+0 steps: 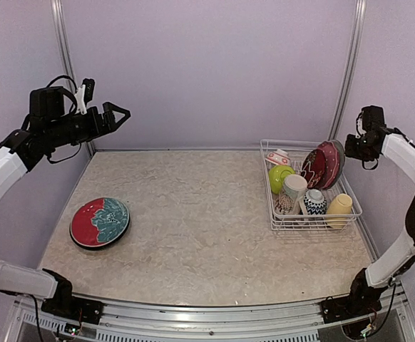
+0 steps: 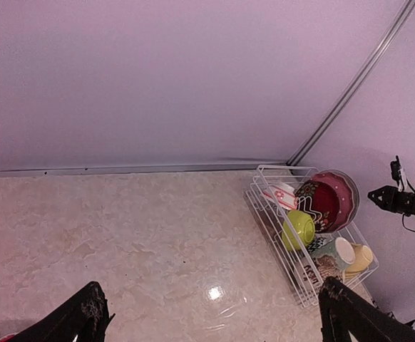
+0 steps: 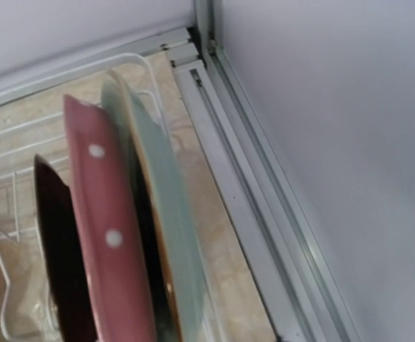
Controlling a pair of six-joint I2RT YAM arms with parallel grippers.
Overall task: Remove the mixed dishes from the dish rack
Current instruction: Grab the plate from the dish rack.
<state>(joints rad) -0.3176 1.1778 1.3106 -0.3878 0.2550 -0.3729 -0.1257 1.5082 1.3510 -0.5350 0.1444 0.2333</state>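
Note:
The white dish rack [image 1: 274,214] stands at the right of the table and holds mixed dishes. Upright at its back are a dark red floral plate [image 1: 313,169], a pink dotted plate [image 3: 104,235] and a pale-green plate [image 3: 166,214]. In front lie a lime-green bowl [image 1: 279,177], a beige mug [image 1: 293,189], a patterned bowl [image 1: 314,203] and a pale-yellow mug [image 1: 339,210]. My right gripper [image 1: 349,143] is at the top rim of the rearmost plates; its fingers are hidden in its own wrist view. My left gripper [image 1: 119,114] hangs open and empty, high at the far left.
A red and teal plate [image 1: 100,221] lies flat on the table at the left. The right wall and its metal rail [image 3: 243,178] run close behind the rack. A small red-and-white bowl [image 1: 277,157] sits in the rack's back corner.

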